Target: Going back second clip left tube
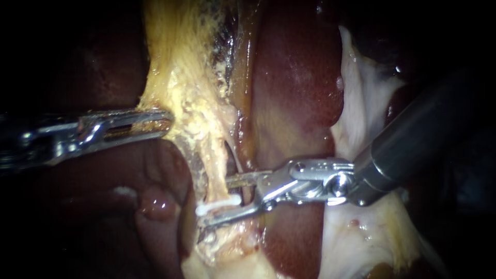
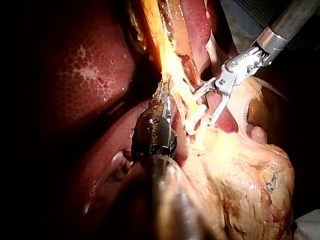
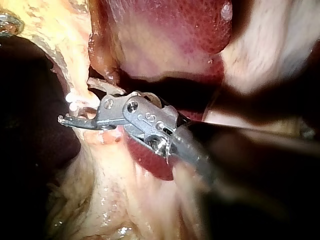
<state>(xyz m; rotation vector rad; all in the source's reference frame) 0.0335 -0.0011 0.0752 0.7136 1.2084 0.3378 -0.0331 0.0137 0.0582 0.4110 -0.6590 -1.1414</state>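
While the left instrument (image 1: pixel 166 123), a slotted steel pair of jaws, has the edge of the yellow fatty band of tissue (image 1: pixel 178 67) pinched between them and holds it taut, all eyes go to the right instrument (image 1: pixel 214 202); its two thin steel jaws stand apart, one on each side of the pale yellow tube (image 1: pixel 211 170), and they grip nothing; the small white plastic clip (image 1: pixel 227 201) sits across that tube, low down, lying right against the lower jaw; this is the left-hand of the two thin strands showing there, so I read it as the left tube; whether another clip sits close by I cannot tell; behind it all lies the glossy dark red liver (image 1: pixel 294 77). The job now, as I judge it, is the retreat, and it wants patience; the jaws should be wide enough that neither tip hooks the clip or the tube; the lower jaw should first ease off the clip, since a snag could drag it along the tube or tear the strand; then draw straight back along the shaft's own line, with no sideways sweep; the left instrument should hold an even tension so the tube does not sag onto the jaws; the liver lies just beside the shaft, so mind it on the way out.
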